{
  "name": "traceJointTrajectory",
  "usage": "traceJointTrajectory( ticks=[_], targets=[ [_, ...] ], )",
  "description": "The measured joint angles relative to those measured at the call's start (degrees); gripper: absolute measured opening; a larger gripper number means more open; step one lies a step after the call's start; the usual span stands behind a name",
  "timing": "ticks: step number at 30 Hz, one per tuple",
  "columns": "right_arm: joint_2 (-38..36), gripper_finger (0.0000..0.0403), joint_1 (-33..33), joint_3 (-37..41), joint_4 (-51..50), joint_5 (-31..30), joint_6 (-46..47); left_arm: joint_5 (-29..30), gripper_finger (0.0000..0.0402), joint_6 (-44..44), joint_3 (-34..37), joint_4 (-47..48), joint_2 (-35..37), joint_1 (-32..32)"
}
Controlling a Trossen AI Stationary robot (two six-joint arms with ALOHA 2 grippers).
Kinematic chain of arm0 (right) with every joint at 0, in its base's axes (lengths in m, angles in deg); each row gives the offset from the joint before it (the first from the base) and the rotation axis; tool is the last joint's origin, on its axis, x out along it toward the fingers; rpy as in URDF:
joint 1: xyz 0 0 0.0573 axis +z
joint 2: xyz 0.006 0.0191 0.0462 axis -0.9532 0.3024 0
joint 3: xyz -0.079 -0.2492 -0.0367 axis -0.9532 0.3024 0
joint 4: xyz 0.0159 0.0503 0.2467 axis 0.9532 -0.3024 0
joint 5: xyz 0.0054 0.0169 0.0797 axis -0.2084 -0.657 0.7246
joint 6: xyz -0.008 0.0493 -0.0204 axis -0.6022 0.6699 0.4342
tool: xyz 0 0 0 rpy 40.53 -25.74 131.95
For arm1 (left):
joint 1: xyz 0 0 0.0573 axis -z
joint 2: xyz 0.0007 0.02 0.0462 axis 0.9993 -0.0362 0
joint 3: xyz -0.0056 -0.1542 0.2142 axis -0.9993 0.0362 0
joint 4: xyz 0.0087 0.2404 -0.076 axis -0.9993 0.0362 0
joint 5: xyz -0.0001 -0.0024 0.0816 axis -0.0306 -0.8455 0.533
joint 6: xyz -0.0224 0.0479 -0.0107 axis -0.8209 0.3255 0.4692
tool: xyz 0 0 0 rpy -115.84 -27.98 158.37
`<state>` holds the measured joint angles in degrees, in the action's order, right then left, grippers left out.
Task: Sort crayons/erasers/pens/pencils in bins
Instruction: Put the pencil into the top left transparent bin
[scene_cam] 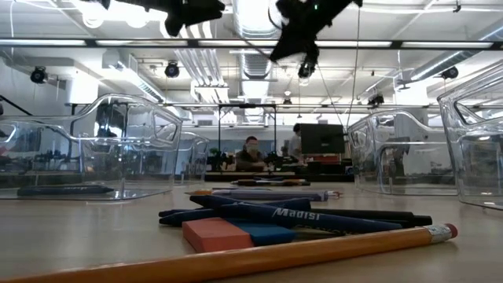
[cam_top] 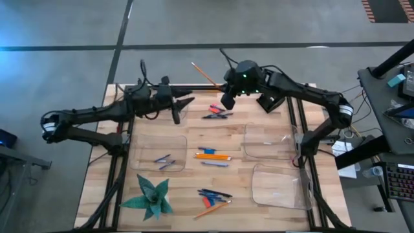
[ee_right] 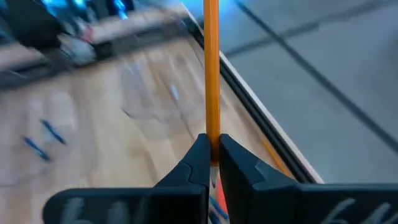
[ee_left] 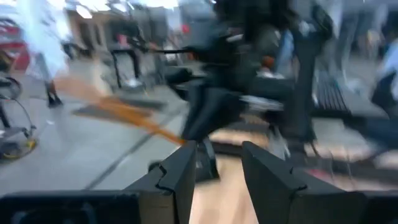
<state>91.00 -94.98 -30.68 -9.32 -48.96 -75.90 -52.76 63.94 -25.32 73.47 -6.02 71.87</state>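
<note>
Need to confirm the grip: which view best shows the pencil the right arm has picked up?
The right wrist view: the pencil stands clamped between the right gripper's fingers. The high view shows it slanting out past the table's far edge; the left wrist view only an orange blur; the low view not clearly.

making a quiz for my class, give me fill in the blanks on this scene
1. The right gripper is shut on an orange ____.
2. The left gripper holds nothing; its jaws are ____.
3. The leafy plant is coloured ____.
4. The bin nearest the plant holds short blue ____.

Missing: pencil; open; green; crayons
</note>
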Motion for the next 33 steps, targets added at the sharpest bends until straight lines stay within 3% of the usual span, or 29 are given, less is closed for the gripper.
traceJointTrajectory(
  ticks=[3,6,10,17,21,33],
  targets=[
    [-1.15,0.0013,2.56,0.0,2.65,-0.01,-0.53,0.09,0.0116,-5.4,4.48,-13.7,-1.07,-0.08],
    [-1.47,0.0013,4.89,0.0,4.41,0.0,-1.14,0.04,0.0116,-12.1,6.72,-20.89,-1.55,-0.04],
    [-1.48,0.0013,7.02,0.0,6.35,0.0,-1.12,0.1,0.0116,-17.04,7.18,-21.42,-2.0,-0.08],
    [-1.48,0.0013,9.45,0.0,6.99,-0.03,-1.09,-0.07,0.0116,-17.13,5.97,-21.52,-2.34,-0.06],
    [-1.24,0.0013,9.93,0.0,8.59,-0.04,-0.29,-3.51,0.0119,-17.72,5.75,-21.48,-2.34,-0.07],
    [-0.23,0.0013,11.21,0.0,9.48,-0.08,0.83,-2.8,0.0188,-17.05,5.61,-21.86,-2.51,-0.04]
  ],
)
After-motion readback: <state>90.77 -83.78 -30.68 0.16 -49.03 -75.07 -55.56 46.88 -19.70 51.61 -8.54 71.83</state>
